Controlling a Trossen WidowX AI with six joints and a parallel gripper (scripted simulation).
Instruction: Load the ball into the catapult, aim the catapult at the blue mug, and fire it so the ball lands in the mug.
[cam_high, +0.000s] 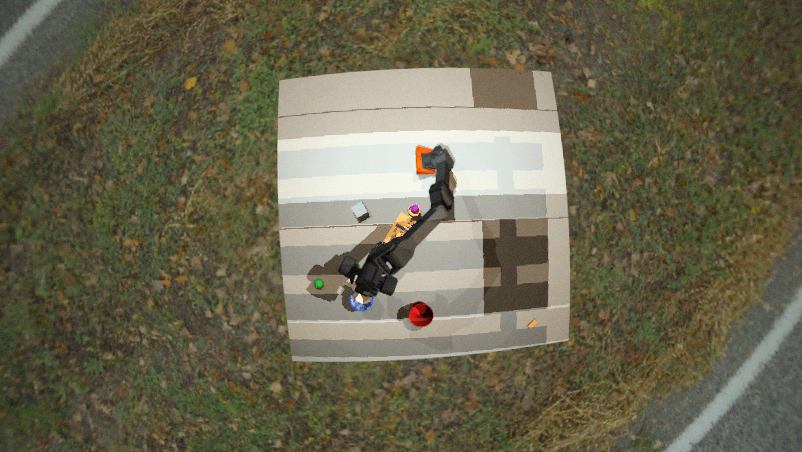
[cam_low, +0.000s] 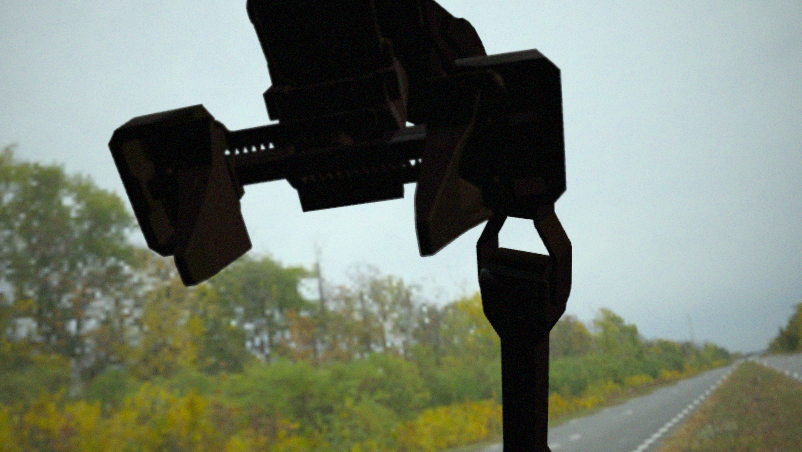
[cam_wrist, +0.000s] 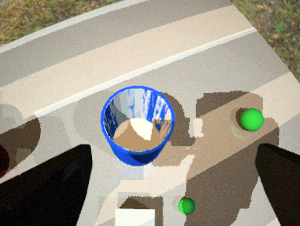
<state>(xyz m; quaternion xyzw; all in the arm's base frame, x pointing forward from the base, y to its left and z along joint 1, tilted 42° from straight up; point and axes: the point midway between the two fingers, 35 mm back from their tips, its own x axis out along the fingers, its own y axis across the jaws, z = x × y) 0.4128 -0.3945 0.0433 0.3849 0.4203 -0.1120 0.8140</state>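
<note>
- The arm (cam_high: 440, 196) (cam_low: 525, 370) reaches over the work surface, carrying its gripper (cam_high: 368, 275) (cam_low: 307, 268) (cam_wrist: 175, 154) above the area near the blue mug. The jaws stand wide open with nothing between them.
- The catapult (cam_high: 397, 227) lies behind the jaws, back toward the arm's base. Its line seems to run roughly toward the mug, though the exact aim cannot be told.
- The blue mug (cam_high: 354, 306) (cam_wrist: 138, 156) stands upright, ahead of the jaws and between the fingers in the wrist view, nearer the left one.
- The red mug (cam_high: 420, 314) (cam_wrist: 2, 161) sits off to the left of the jaws, a wrong target to avoid.
- A pale block (cam_high: 359, 209) lies behind the jaws; a white block (cam_wrist: 135, 217) shows nearer them, short of the blue mug.
- The purple ball (cam_high: 414, 208), probably the one to fire, appears seated at the catapult's near end, well behind the jaws. Loading looks done; aiming or firing seems in hand.
- The larger green ball (cam_high: 319, 283) (cam_wrist: 252, 120) lies right of the jaws, the smaller green ball (cam_wrist: 186, 205) closer in.
- The next move likely calls for returning to the catapult, checking its line and releasing it without jostling the ball.
</note>
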